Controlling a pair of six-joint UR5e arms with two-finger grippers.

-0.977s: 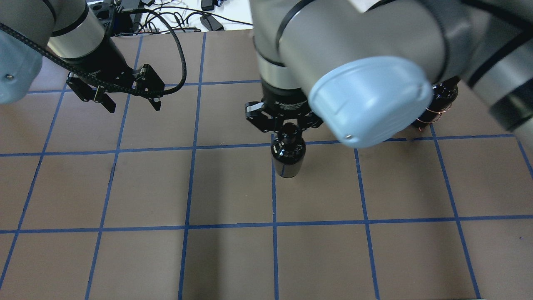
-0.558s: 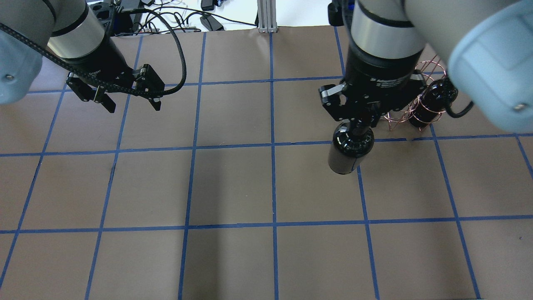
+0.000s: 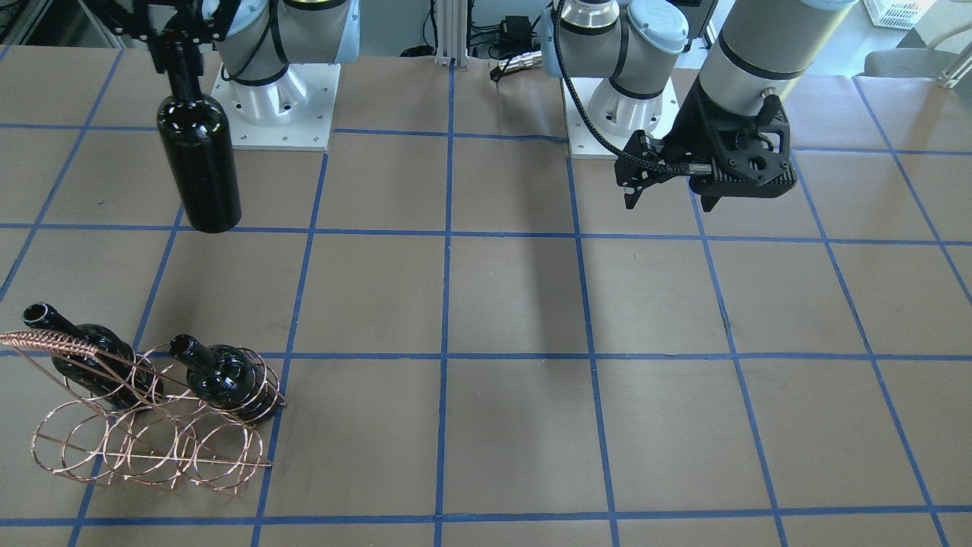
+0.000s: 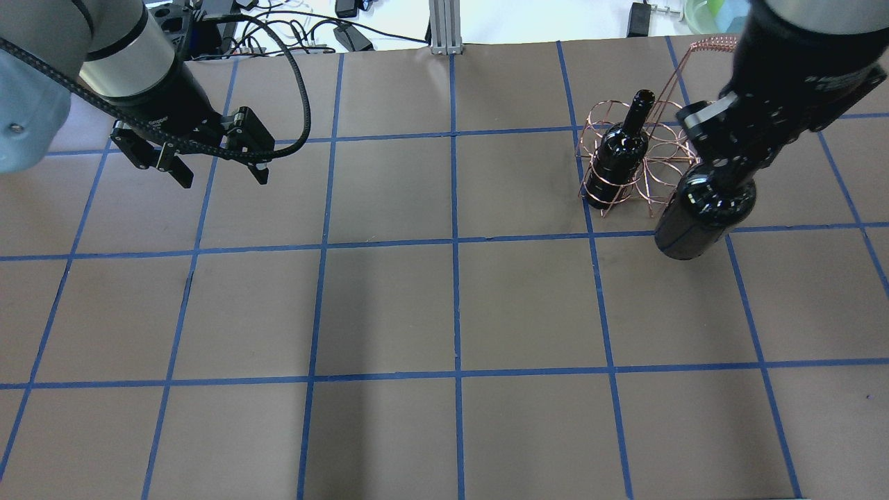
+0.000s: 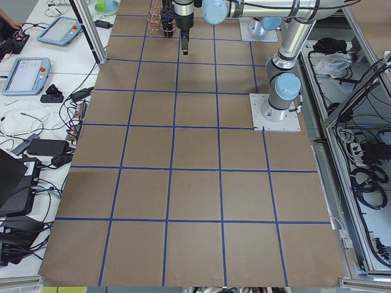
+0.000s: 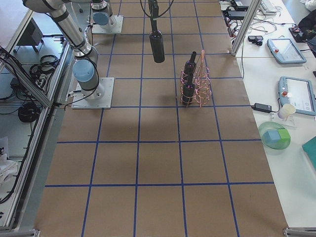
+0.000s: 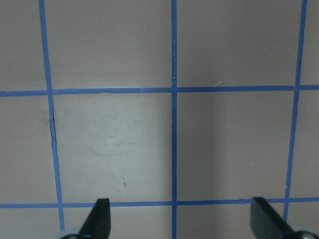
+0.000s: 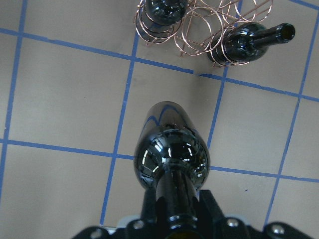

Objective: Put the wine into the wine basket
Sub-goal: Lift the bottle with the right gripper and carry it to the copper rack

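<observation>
The right gripper (image 4: 724, 165) was clamped on the wine (image 4: 703, 212) at its neck. The bottle hung vertical, base down. The left gripper (image 4: 223, 178) had its jaws wide apart.

left jaws apart, right jaws clamped.

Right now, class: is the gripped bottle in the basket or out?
Out: the wine hangs upright from the right gripper, apart from the wine basket.

Black wine (image 4: 703, 208), copper wine basket (image 3: 144, 444) (blue-gridded table (image 4: 389, 305))
</observation>
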